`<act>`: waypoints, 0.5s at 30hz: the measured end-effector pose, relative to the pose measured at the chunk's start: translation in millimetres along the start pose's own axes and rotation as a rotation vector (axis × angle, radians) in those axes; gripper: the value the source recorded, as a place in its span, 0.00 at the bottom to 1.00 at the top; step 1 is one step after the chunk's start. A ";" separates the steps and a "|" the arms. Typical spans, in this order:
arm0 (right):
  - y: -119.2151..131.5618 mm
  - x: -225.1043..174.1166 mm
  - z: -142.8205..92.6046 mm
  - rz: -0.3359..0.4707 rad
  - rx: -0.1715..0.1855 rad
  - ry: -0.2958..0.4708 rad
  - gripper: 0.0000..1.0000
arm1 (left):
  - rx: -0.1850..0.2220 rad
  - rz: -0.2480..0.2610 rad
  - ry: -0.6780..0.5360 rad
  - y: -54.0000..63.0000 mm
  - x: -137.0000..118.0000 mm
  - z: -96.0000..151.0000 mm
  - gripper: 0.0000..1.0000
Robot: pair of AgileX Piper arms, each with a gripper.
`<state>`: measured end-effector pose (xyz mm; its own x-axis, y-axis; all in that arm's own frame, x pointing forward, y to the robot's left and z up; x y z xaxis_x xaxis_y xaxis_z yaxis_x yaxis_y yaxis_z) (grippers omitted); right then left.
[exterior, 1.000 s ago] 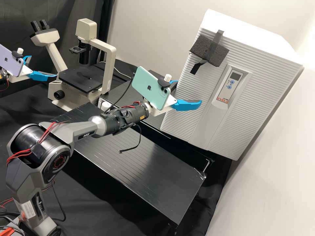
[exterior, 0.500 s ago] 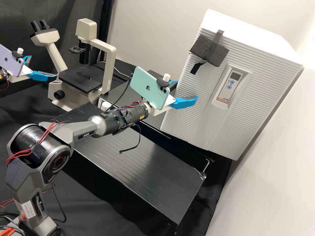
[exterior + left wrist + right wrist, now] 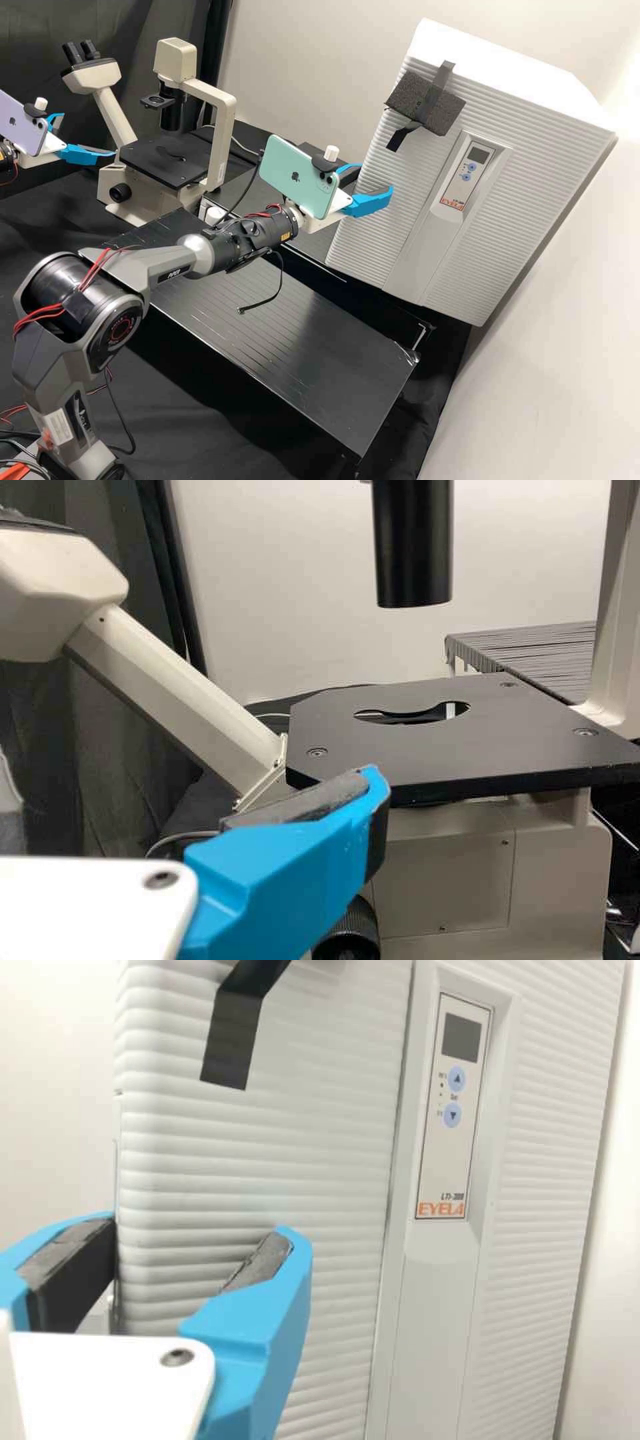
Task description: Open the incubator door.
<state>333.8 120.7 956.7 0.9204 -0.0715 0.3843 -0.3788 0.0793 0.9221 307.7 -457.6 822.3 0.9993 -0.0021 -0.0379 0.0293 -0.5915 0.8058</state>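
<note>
From here, I'm seeing the green phone (image 3: 293,175) hiding part of the right claw (image 3: 377,178). Beyond that claw, the incubator (image 3: 400,213) is running past the right wrist view's edges. Behind the left claw (image 3: 89,135), the lilac phone (image 3: 20,127) is being cut off by the high view's edge.

I am inspecting my black bench (image 3: 313,373): its long, grooved top is running at a slant and showing pale scuffs, with clear tape (image 3: 412,357) clinging to one corner. Black cloth (image 3: 220,427) is spreading below and around it. Beyond its far side, a cream microscope (image 3: 123,193) is standing upright on the dark surface behind, and a pale cable (image 3: 245,148) is lying near it. A small white cylinder (image 3: 215,215) is sitting just beside the microscope's base. The white incubator (image 3: 380,233) is standing past the bench's far edge; shadow is hiding what is bearing its underside.
</note>
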 end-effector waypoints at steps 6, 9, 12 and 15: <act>0.4 -0.3 -0.3 -0.001 -0.003 0.001 0.00 | 0.000 0.000 0.000 0.0 0.0 0.0 1.00; 0.2 -0.3 -0.3 -0.004 -0.003 0.000 0.00 | 0.000 0.000 0.000 0.0 0.0 0.0 1.00; 0.6 -0.6 -0.6 -0.005 -0.002 0.001 0.00 | 0.000 0.000 0.000 0.0 0.0 0.0 1.00; 1.7 -1.1 -0.7 -0.007 0.001 0.000 0.00 | 0.000 0.000 0.000 0.0 0.0 0.0 1.00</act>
<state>332.2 121.6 957.9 0.9231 -0.0723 0.3776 -0.3722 0.0781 0.9249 307.7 -457.6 822.3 0.9993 -0.0021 -0.0379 0.0293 -0.5915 0.8058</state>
